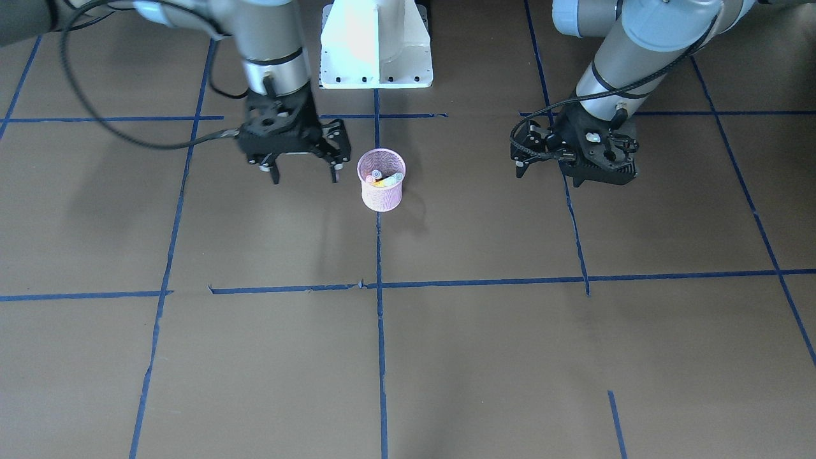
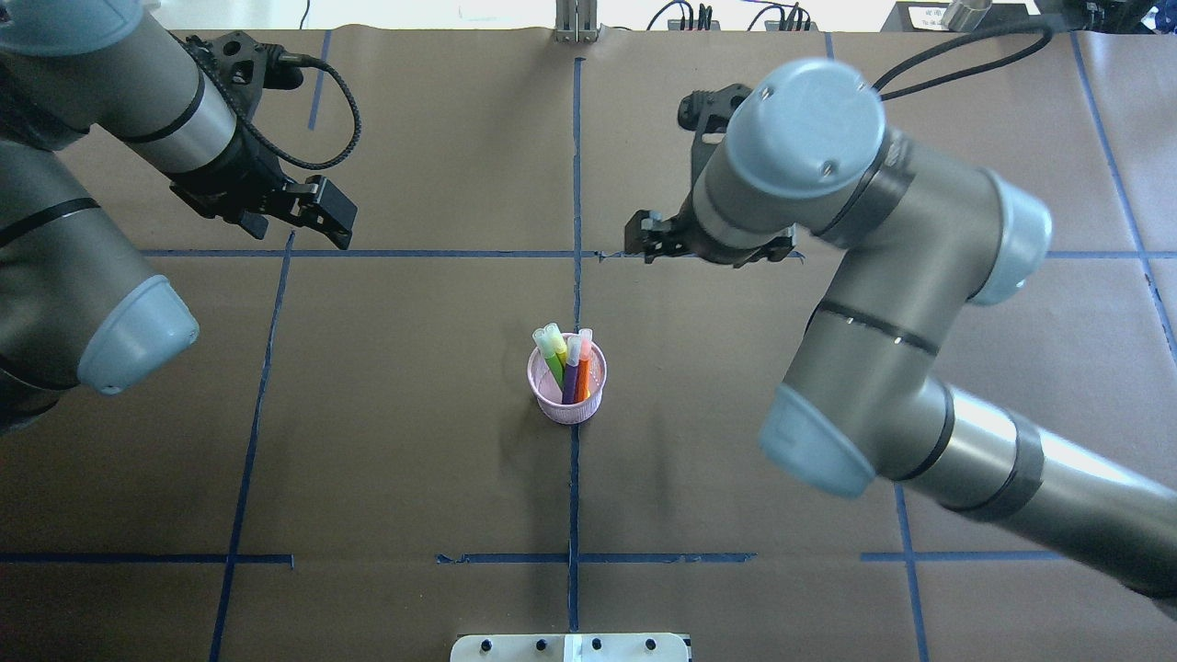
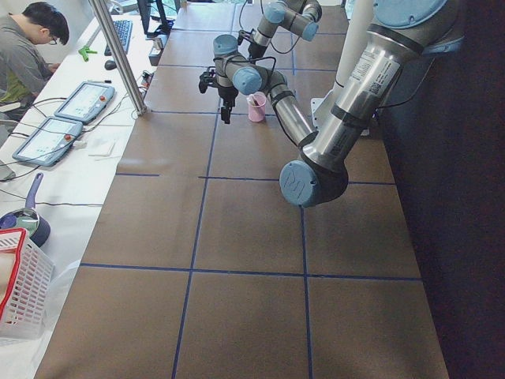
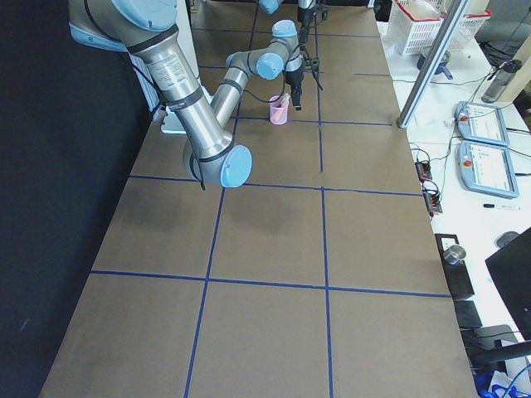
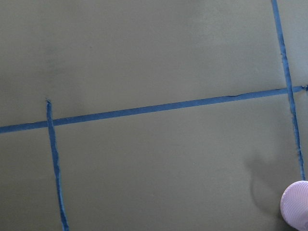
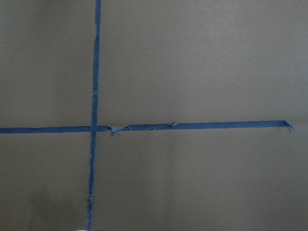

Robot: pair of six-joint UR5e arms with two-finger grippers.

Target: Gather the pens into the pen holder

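The pink pen holder [image 2: 567, 403] stands near the middle of the overhead view, on a blue tape line [image 2: 575, 496]. Every pen I can see is inside it: the purple pen [image 2: 571, 375], the orange pen [image 2: 583, 370] and the green pen [image 2: 554, 364], with their pale caps up. So the job looks done.

The right hand [image 1: 305, 177] hangs just beside the cup in the front view, with its fingers spread and nothing in them. The left hand [image 2: 340, 221] is well apart, in the upper left of the overhead view. Its fingers are spread too.

Next, I think both arms only need to lift away without bumping the cup.

The overhead view shows the pen colours. The left wrist view shows only a bit of the cup, and the right wrist view shows just tape on the worktop [image 6: 202, 57].
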